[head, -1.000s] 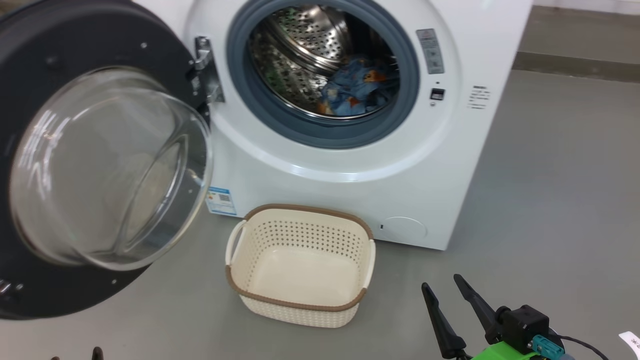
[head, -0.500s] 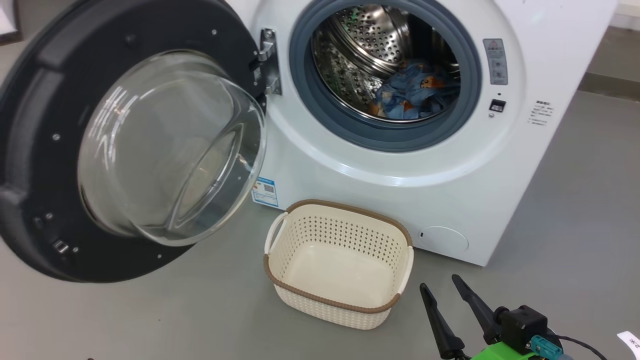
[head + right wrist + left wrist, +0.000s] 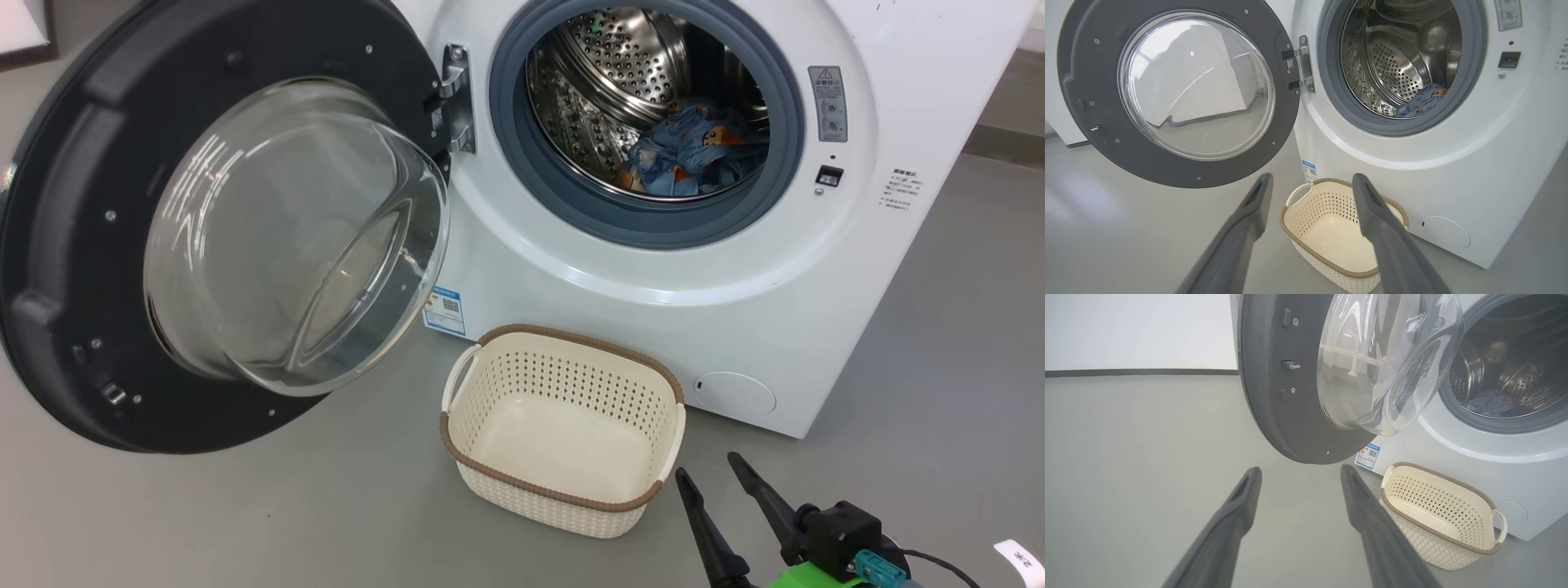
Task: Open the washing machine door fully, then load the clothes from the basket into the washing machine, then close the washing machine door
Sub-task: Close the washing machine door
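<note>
Sticker (image 3: 445,309): QR code, lower left of washer (image 3: 653,327) front; words unreadable.
Label (image 3: 829,104): warning triangle, upper right of washer front; unreadable.

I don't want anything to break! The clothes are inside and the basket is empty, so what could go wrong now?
The washing machine door stands wide open, so closing is a long swing; the left gripper, fingers open, might slip off its smooth rim. The clothes lie low near the grey ring, so a fold could get pinched. The basket sits close before the washing machine, where the right gripper might bump it.
</note>
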Controlling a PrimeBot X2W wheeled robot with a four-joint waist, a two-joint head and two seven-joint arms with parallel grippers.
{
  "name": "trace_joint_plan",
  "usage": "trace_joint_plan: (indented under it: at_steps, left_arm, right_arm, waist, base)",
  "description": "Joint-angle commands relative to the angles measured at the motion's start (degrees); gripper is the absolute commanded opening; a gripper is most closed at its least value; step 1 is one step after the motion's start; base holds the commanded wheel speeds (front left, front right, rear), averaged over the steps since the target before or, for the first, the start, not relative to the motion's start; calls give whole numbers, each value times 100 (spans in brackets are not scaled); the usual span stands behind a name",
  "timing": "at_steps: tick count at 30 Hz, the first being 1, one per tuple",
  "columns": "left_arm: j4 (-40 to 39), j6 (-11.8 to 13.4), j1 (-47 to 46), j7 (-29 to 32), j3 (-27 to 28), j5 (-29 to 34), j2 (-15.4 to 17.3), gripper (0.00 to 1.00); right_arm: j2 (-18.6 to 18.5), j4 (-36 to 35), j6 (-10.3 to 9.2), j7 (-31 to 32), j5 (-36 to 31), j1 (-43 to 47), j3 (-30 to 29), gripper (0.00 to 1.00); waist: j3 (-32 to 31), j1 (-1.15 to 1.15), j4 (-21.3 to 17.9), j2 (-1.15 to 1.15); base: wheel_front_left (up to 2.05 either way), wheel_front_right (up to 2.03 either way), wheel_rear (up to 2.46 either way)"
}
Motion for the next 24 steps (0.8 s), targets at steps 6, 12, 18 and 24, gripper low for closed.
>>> trace_joint_plan:
  at_steps: [6, 12, 18, 24]
  left_arm:
    - [-134, 110, -68, -33, 186, -124, 48, 100]
    - [-129, 134, -57, -33, 169, -139, 48, 100]
    - [-49, 68, -46, -33, 150, -229, 48, 0]
    - [-65, -2, -83, -33, 191, -253, 48, 0]
  right_arm:
    - [7, -60, 9, -69, -85, -253, 185, 100]
    - [7, -28, 9, -69, -71, -276, 198, 100]
    - [7, -30, 9, -69, -64, -249, 177, 100]
    - [7, -44, 9, -69, -55, -219, 150, 100]
  waist:
    - [39, 0, 22, 0]
    - [32, 0, 17, 0]
    - [14, 0, -1, 0]
    - [22, 0, -8, 0]
  base:
    - [0, 0, 0]
    - [0, 0, 0]
    - [0, 0, 0]
    - [0, 0, 0]
